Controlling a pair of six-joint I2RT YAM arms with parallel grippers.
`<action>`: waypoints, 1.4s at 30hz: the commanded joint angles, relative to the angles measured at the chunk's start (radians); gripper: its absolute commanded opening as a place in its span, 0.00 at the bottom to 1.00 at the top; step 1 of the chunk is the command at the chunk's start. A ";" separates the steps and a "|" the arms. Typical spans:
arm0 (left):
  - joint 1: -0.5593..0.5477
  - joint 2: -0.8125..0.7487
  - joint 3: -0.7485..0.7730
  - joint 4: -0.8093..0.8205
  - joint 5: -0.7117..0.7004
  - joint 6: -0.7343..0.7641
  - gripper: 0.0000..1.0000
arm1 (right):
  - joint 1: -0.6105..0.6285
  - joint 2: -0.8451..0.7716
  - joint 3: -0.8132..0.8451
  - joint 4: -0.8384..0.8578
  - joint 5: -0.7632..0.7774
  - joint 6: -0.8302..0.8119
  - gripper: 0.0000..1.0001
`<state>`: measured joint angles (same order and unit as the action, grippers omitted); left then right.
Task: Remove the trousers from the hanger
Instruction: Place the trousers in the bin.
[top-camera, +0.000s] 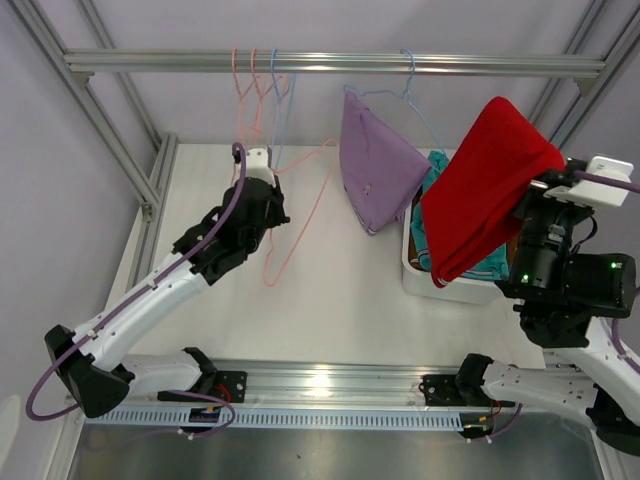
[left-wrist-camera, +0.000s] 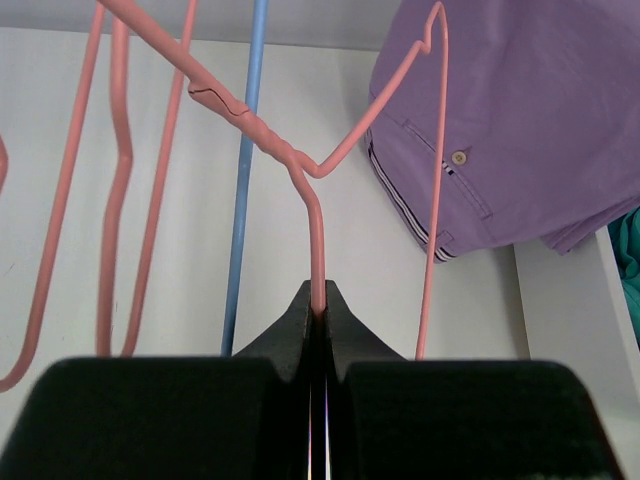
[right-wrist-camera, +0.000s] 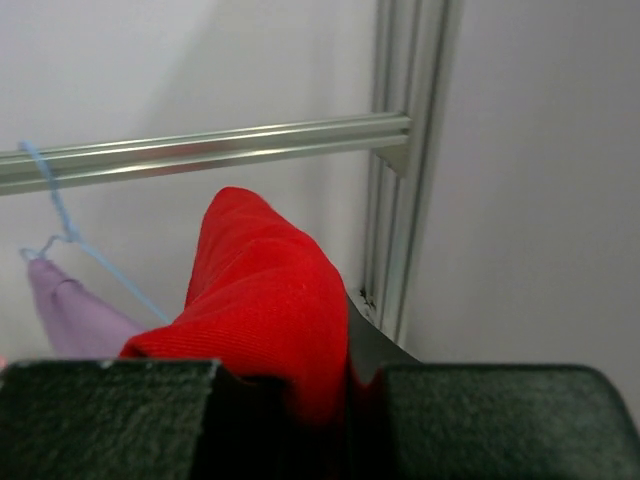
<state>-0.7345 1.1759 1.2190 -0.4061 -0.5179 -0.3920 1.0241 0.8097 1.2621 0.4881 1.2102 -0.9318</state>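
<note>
White table (top-camera: 340, 300) inside an aluminium frame, pale walls, one rail (top-camera: 330, 63) running across the back; we list what hangs from it and what has come off. Item one, red trousers (top-camera: 485, 185): off any hanger, pinched in the right gripper (right-wrist-camera: 300, 395), whose jaws are closed on a fold of the cloth. The garment is raised high and drapes down over the white bin (top-camera: 440, 285) at the right of the table. The fabric is a fine ribbed knit, limp and bunched at the pinch. Item two, teal trousers (top-camera: 440, 170): lying in the bin, mostly screened by the red cloth, and we count them as done. Item three, lavender trousers (top-camera: 375, 165): still on a blue hanger (top-camera: 415, 95) hooked to the rail. They hang in a soft triangle just left of the bin, with a button and a striped waistband showing in the left wrist view. This is the one pair we judge clearly left to remove. Yellow and brown pairs: we cannot make them out. Item four, pink hanger (left-wrist-camera: 310, 210): bare wire, its stem clamped between the closed jaws of the left gripper (left-wrist-camera: 318, 330). Further bare hangers (top-camera: 255, 90), pink and blue, hook onto the rail at left. Remaining, in our judgement: drop the red pair into the bin, then strip the lavender.
</note>
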 joint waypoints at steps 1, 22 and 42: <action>-0.013 0.007 0.037 0.029 -0.004 0.002 0.00 | -0.140 -0.084 0.011 -0.118 -0.023 0.169 0.00; -0.063 0.014 0.039 0.030 -0.031 0.028 0.00 | -0.438 -0.192 -0.085 -0.658 -0.176 0.643 0.00; -0.083 0.013 0.053 0.021 -0.016 0.047 0.00 | -0.708 0.373 -0.050 -0.557 -0.420 0.975 0.00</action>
<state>-0.8097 1.1973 1.2217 -0.4072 -0.5426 -0.3595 0.3553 1.1461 1.1198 -0.1535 0.8463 -0.0444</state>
